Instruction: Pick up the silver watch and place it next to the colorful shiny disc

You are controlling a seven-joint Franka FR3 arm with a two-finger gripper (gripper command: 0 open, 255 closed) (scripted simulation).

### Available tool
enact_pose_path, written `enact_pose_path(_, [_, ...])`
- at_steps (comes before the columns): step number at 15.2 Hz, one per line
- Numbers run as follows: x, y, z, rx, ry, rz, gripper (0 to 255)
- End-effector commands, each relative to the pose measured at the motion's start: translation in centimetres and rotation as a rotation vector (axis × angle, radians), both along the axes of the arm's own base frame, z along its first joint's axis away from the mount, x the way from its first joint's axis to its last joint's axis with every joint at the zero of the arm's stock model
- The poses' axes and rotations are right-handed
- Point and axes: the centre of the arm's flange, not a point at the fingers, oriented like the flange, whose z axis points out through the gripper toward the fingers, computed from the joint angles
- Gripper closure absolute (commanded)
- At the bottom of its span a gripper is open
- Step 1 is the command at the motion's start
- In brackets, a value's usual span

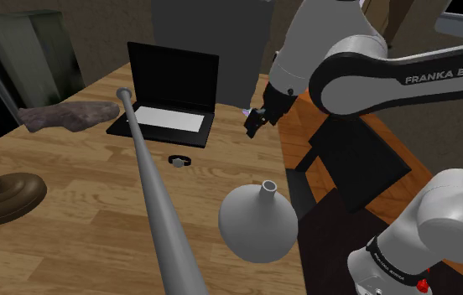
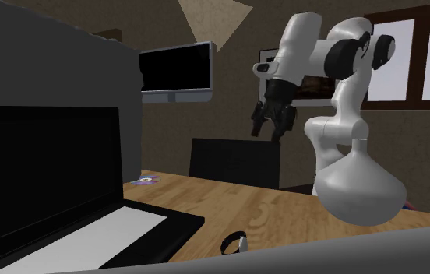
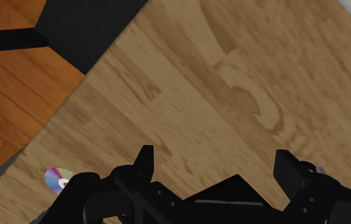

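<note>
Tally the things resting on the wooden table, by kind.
Laptop: 1
Watch: 1
Disc: 1
Bat: 1
Flask: 1
Lamp: 1
Brownish lump: 1
Total: 7

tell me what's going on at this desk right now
The white arm's black gripper hangs open and empty above the wooden table, near its edge. The small watch lies untouched in front of the open laptop. The shiny disc lies at the table's edge, close to the gripper. Nothing is picked up yet.
</note>
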Motion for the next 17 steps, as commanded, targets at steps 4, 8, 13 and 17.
enact_pose_path(4, [2.8, 4.6, -3.7, -0.022, -0.057, 0.019, 0])
enact_pose_path(8, [5.1, 8.4, -6.5, -0.041, -0.101, 0.034, 0])
enact_pose_path(13, [8.0, 13.1, -10.0, -0.066, -0.156, 0.053, 0])
enact_pose_path(17, [10.5, 16.8, -12.7, -0.085, -0.2, 0.068, 0])
